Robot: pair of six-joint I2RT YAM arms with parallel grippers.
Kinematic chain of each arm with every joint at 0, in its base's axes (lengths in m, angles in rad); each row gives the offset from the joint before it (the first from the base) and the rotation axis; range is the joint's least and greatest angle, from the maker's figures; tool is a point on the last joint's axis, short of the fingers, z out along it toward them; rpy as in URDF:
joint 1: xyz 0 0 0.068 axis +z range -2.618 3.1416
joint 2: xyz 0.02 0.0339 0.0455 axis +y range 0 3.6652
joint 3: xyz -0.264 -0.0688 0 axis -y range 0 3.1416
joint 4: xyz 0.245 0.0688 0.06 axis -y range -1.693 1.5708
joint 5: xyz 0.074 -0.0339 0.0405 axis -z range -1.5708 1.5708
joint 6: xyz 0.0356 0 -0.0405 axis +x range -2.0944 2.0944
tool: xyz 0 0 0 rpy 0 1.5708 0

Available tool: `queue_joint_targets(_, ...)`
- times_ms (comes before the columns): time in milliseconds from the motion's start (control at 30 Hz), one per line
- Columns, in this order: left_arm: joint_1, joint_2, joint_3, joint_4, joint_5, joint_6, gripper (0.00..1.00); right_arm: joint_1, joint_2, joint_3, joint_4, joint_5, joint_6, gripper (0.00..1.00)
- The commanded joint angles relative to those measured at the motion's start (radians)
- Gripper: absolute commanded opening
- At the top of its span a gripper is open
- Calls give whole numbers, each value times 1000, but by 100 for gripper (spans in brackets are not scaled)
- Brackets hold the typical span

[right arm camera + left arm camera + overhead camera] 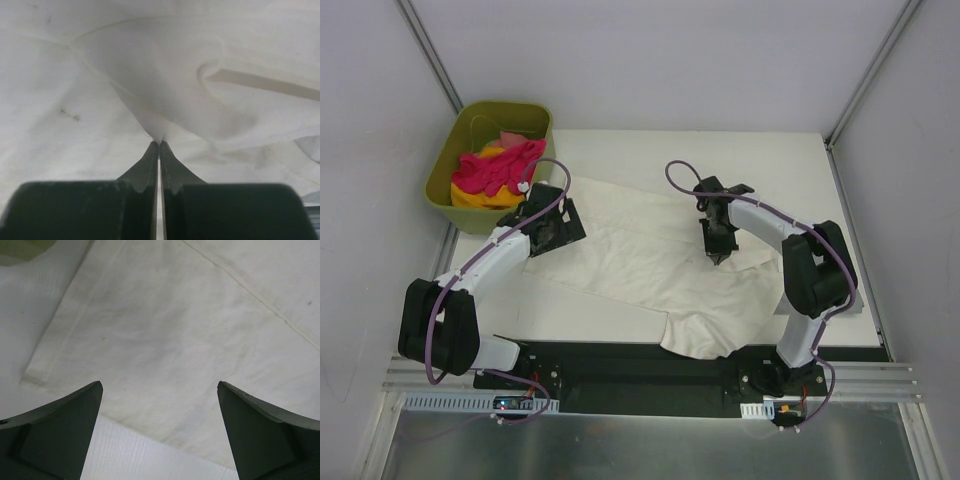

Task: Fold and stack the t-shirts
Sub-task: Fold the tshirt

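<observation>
Right end effector pinching fold of large cream-white cloth t-shirt, 3 o'clock side; left end effector wide, over its 9 o'clock side.

There it was, the spread t-shirt lying across the middle of the table, its near end spilling over the front edge between the two arm bases. Off at the far-left corner sat the tub, with a heap of shirts inside. The left gripper hung over the spread t-shirt's left edge, just right of the tub, and the right gripper sat on its right half.
</observation>
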Motion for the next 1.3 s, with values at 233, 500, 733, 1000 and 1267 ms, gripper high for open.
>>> queue_joint_targets(233,7,-1,38,-31,-6,2,99,2,-63,137,-254,-295,117,3)
queue_joint_targets(500,9,-1,37,-37,-8,2,99,8,3,148,-223,-384,226,3)
queue_joint_targets(733,7,-9,38,-40,-6,2,99,8,48,180,-185,-413,283,19)
queue_joint_targets(1000,7,5,69,-40,36,18,99,-27,-67,180,-225,-225,246,62)
queue_joint_targets(1267,-7,115,207,-37,101,61,99,-265,-147,158,-268,-1,162,97)
